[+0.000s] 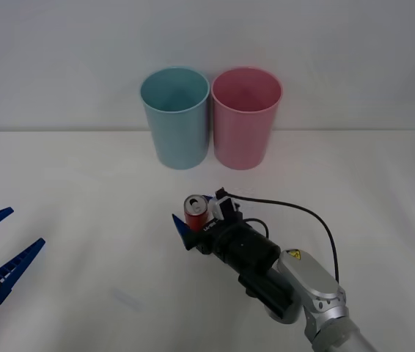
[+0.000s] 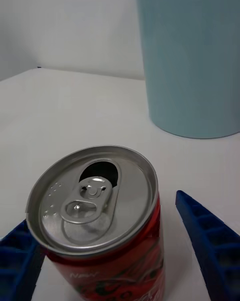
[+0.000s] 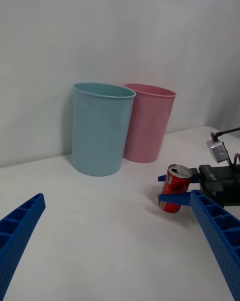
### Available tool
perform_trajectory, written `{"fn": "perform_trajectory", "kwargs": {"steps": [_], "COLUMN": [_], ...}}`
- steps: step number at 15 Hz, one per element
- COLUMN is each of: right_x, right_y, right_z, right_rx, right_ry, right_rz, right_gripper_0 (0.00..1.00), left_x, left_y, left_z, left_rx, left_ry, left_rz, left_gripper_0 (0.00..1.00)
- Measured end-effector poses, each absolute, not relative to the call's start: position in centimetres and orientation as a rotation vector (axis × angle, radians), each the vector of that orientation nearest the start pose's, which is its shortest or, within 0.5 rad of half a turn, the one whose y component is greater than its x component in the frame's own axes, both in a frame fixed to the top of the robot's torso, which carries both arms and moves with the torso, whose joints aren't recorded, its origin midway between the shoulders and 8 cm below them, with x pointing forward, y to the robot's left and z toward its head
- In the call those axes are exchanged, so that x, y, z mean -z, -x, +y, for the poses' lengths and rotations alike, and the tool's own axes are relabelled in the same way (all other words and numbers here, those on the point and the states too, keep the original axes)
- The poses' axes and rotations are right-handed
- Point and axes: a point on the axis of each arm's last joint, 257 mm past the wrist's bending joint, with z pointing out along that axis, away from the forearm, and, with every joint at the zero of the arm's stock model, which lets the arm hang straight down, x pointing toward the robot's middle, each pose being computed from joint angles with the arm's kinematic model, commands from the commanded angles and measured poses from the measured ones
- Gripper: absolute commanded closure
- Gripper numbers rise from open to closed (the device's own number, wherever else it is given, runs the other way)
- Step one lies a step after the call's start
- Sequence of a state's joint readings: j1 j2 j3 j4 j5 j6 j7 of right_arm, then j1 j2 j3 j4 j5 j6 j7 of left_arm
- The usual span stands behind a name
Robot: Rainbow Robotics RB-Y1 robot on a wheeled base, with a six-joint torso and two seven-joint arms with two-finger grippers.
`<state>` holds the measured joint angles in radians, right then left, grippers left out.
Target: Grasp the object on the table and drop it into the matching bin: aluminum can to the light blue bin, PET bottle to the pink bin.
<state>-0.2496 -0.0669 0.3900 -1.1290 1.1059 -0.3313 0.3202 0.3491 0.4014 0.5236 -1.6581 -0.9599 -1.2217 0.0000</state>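
Upright aluminum can (image 1: 196, 210) stands between the right gripper's (image 1: 194, 218) spread fingers, not yet clenched; left gripper (image 1: 2, 249) idles released, far away.

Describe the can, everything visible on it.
The aluminum can is small and red with white marks on its side and a silver top whose pull tab lies flat beside an open mouth. It stands upright on the table, nearer the robot than the light blue bin. The right gripper brackets it with blue ribbed fingers on either side. A gap shows on one side; contact on the other cannot be judged.
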Motion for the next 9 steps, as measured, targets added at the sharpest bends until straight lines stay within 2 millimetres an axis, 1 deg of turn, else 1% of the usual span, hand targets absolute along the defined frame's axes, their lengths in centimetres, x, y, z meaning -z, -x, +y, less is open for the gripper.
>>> {"fn": "perform_trajectory", "kwargs": {"steps": [9], "right_x": [31.07], "right_y": [-50.37], "right_z": [4.22], "right_rx": [-0.569], "right_ry": [0.595], "right_rz": [1.641], "right_gripper_0": [1.00], "left_x": [16.89], "left_y": [-34.22], "left_z": [32.97], "left_rx": [0.567], "left_ry": [-0.465], "left_rz": [1.441], "left_gripper_0": [0.00]}}
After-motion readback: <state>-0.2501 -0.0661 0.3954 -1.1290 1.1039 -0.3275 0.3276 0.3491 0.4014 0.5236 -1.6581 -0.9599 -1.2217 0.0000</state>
